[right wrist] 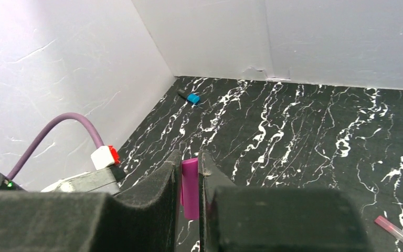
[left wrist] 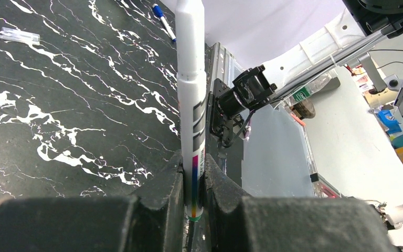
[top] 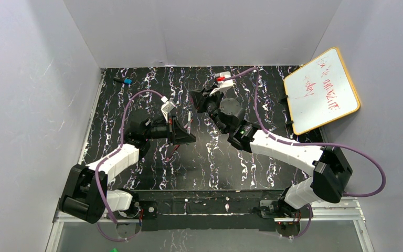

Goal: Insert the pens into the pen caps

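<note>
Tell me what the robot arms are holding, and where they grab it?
The left arm's jaws pinch a white pen near its rainbow-striped end. The right arm's jaws pinch a magenta cap by its upper part.

Lighting bright, even, diffuse, from overhead; shadows soft. Faint sheen on glossy black white-veined tabletop point(top: 210, 157). Wrist views: near black padded gripper fingers point(left wrist: 152, 210) blurred.

The worktop point(top: 215, 168) is black with white marble veins. The pen point(left wrist: 191, 105) is white with grey bands and a rainbow strip. The pen cap point(right wrist: 190, 186) is magenta. The board point(top: 320, 86) is white with red scribble.
</note>
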Robot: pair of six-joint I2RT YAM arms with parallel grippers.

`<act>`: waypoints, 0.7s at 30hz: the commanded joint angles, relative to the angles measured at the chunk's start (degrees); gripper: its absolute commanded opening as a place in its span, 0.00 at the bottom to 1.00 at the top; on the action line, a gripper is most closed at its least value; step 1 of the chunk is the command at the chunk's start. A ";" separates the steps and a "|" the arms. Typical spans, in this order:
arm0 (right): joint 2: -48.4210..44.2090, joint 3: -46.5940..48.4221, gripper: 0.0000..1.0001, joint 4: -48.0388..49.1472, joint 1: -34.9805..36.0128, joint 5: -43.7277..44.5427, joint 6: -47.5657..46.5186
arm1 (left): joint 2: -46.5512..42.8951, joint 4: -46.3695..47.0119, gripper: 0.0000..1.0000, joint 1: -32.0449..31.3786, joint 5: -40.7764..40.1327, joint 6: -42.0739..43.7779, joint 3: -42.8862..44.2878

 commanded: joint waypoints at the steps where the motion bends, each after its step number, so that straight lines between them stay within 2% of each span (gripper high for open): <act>1: -0.86 3.36 0.13 1.68 -0.27 -2.09 2.06 | 0.00 1.68 0.00 -0.18 1.56 -0.08 -0.19; 21: -3.23 1.12 0.12 -3.21 0.97 -4.32 5.78 | 0.66 1.72 0.00 -0.18 1.43 0.36 0.30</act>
